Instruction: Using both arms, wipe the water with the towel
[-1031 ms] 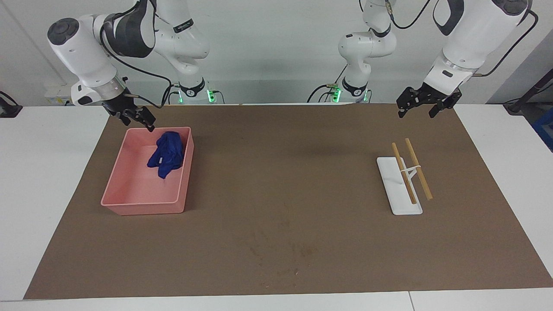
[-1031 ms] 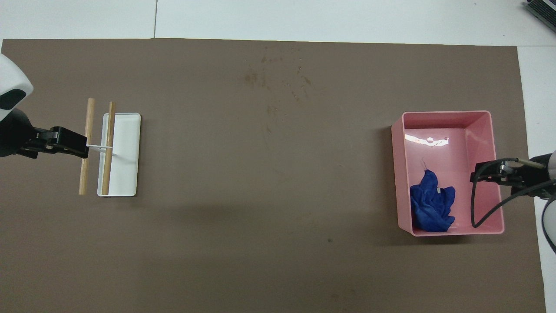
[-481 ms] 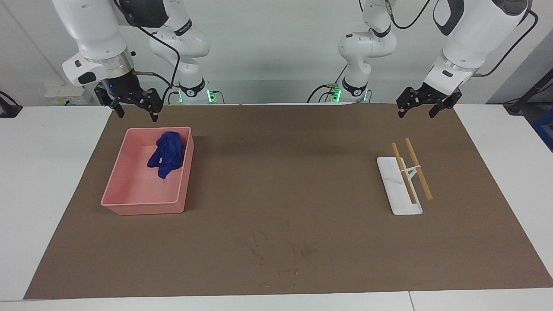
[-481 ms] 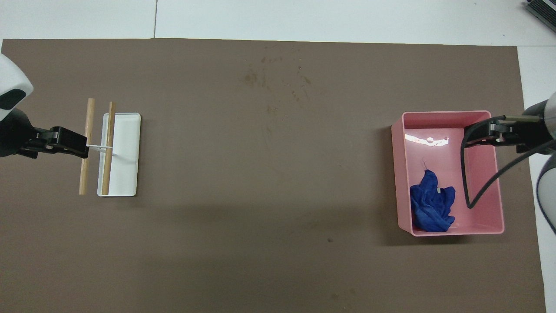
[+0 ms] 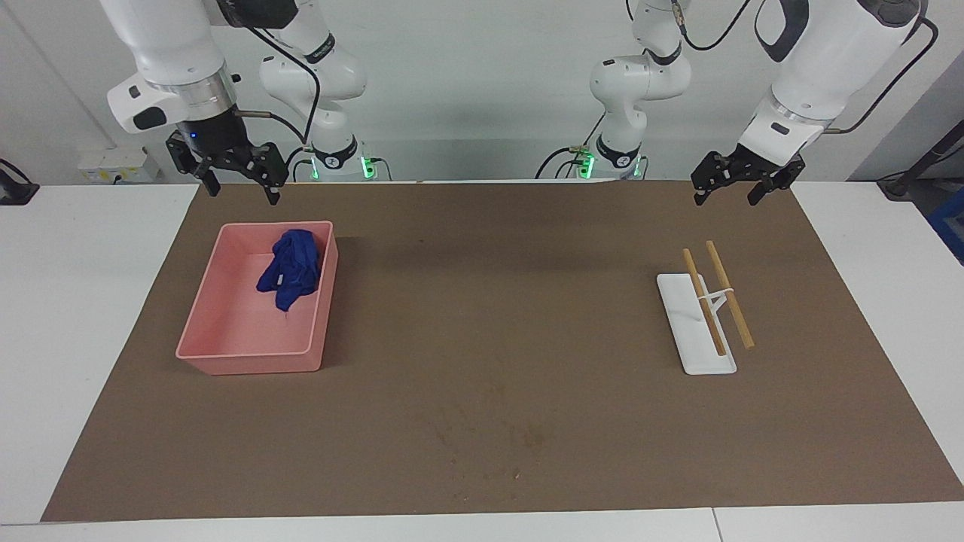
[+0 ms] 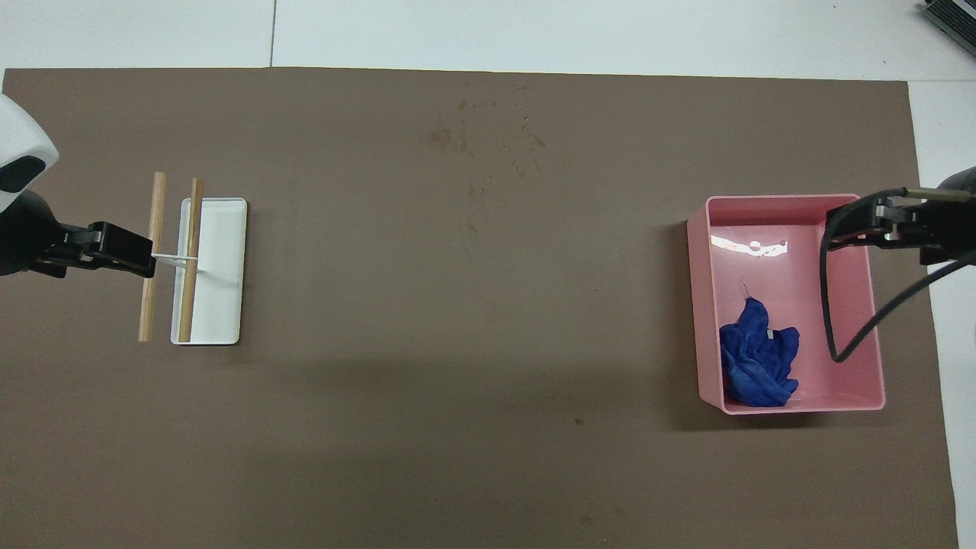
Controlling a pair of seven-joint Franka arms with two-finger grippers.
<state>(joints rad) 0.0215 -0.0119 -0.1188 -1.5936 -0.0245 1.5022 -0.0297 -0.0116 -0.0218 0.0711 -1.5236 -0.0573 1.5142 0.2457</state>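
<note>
Worktop (image 5: 90, 316): white, with a brown mat (image 5: 497, 316) over most of it.
Pink bin (image 5: 226, 354): on the mat toward the right arm's end.
Rack (image 5: 689, 331): white base with two wooden rods, toward the left arm's end.
Towel (image 5: 290, 260): deep blue, crumpled in the bin's corner nearest the robots.
Right hand (image 5: 239, 188): raised high over the bin, fingers spread, empty.
Left hand (image 5: 729, 193): waits in the air above the rack, fingers spread, empty.
Damp specks (image 5: 489, 440): on the mat, farther from the robots than the bin.
</note>
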